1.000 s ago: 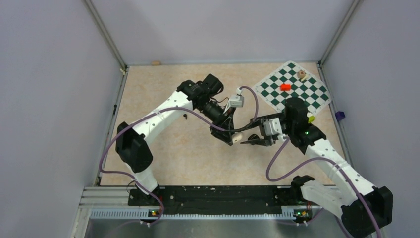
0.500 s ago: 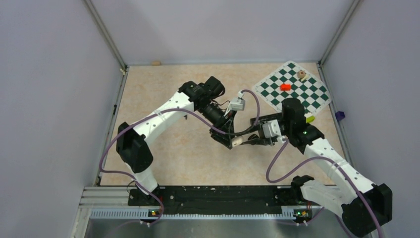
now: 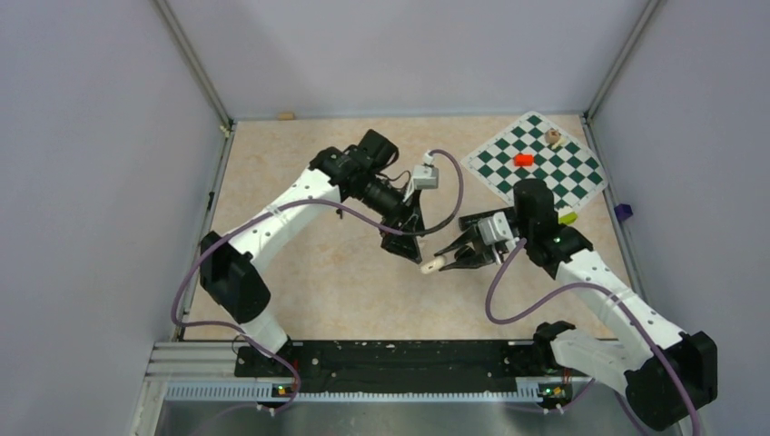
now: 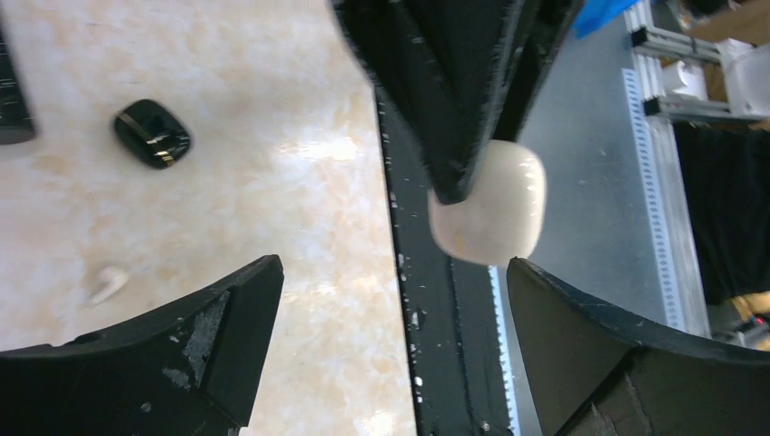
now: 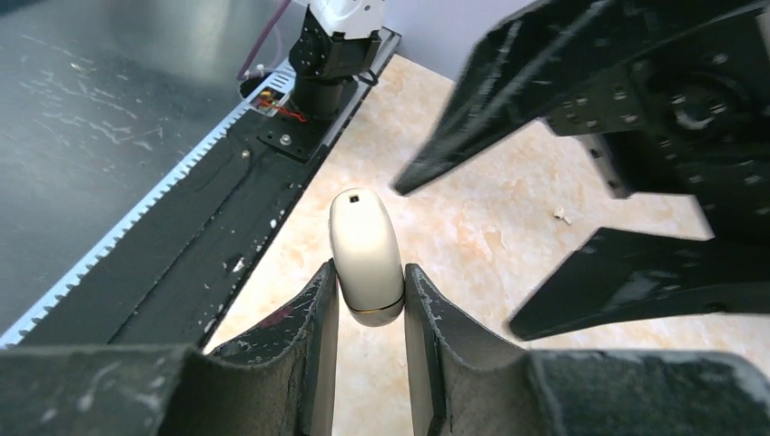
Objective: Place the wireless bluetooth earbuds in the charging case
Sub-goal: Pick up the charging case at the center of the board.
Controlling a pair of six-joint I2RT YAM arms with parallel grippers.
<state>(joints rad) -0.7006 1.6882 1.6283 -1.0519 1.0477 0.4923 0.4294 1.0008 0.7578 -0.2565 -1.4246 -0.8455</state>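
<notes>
Near the middle of the beige marbled counter (image 3: pixel 300 272), the right hand (image 3: pixel 447 262) is closed on the charging case, a smooth cream-coloured rounded lump (image 3: pixel 430 266). Its two black fingers (image 5: pixel 320 313) clamp the lump's lower end, so most of the lump sticks out past the fingertips, clear of the counter. The left hand (image 3: pixel 406 243) hangs just beside it at about 10 o'clock. Its jaws are spread wide and grip nothing, and the lump sits in front of the gap without touching either finger. In the left wrist view the lump (image 4: pixel 490 213) lies closer to the finger at 4 o'clock than to the one at 8 o'clock. The small glossy black rounded-square object lies flat on the counter toward 10 o'clock in that view, well apart from both hands. A thin gold line runs across its top. Below it, toward 8 o'clock, a tiny pale comma-shaped piece (image 4: pixel 109 283) rests on the counter, apart from the black object. I cannot make out the earbuds in any view. A tiny dark speck (image 3: pixel 340 213) beside the left forearm is too small to identify. At 2 o'clock on the counter lies a green-and-white chequered mat (image 3: pixel 545 177), with a small red block (image 3: pixel 523 160) and a small tan piece (image 3: pixel 552 138) on it.
</notes>
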